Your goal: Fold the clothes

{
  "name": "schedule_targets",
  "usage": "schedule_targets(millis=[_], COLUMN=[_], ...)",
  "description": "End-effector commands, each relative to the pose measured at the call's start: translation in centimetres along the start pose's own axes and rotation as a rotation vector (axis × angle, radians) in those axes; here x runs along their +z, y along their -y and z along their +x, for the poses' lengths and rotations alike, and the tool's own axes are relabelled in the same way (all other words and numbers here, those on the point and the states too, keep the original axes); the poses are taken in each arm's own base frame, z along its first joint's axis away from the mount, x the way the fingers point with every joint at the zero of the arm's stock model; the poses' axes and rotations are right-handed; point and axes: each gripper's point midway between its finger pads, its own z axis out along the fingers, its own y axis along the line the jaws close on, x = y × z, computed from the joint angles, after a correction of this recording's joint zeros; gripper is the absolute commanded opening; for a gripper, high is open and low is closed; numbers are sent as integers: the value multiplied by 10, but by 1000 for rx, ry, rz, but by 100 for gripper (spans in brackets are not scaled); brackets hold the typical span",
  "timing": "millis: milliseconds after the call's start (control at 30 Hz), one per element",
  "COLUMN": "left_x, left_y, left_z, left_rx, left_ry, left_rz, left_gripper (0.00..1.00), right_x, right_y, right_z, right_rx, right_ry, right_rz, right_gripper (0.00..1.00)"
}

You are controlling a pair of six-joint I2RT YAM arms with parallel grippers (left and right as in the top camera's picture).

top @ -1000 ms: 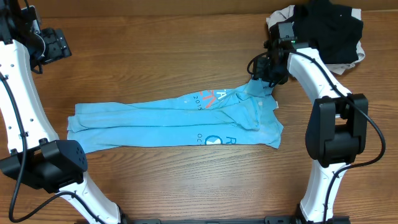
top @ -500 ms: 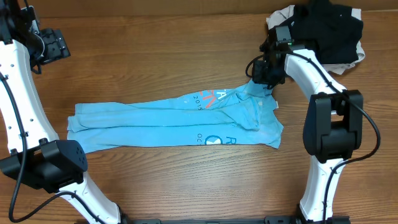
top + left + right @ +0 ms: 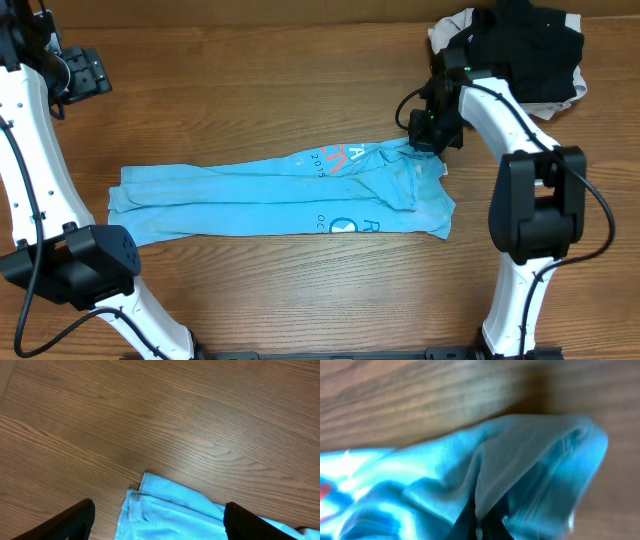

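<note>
Corner pinch on the sky-blue T-shirt (image 3: 280, 195), toward the tabletop's (image 3: 250, 80) far right corner.
Right claw (image 3: 428, 135), clenched on little fabric, could lose it when pulled; left claw (image 3: 88, 72) hangs released.

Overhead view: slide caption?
Right hand grips a corner of the folded blue T-shirt; left hand open, clear of it.

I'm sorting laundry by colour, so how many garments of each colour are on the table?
blue T-shirt: 1
black garment: 1
cream garment: 1
Total: 3 garments
</note>
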Motion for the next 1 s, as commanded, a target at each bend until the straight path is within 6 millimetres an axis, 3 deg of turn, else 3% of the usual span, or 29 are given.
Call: schedule_targets(millis=[0,133,233,400,667,967], left_x=[5,5,5,5,5,5], left_y=[-1,-1,-1,-1,2,1], left_z=[1,1,1,1,1,2], left_rx=[26,26,26,26,26,26], left_ry=[-10,-10,-10,-12,-12,-15], left_rz=[-10,-10,-10,-10,3,2], left_gripper=[85,85,85,85,85,86], right_x=[-39,-36,-35,-32,-6,0], right_y=[-9,-5,-3,-1,14,18], right_z=[1,19,24,34,59,62], right_rx=[18,32,39,70,99,111], right_ry=[47,-27,-45,-86,-165,-175], right_rz=[-26,-8,-3,8,28,30], right_gripper=[4,6,15,15,14,13])
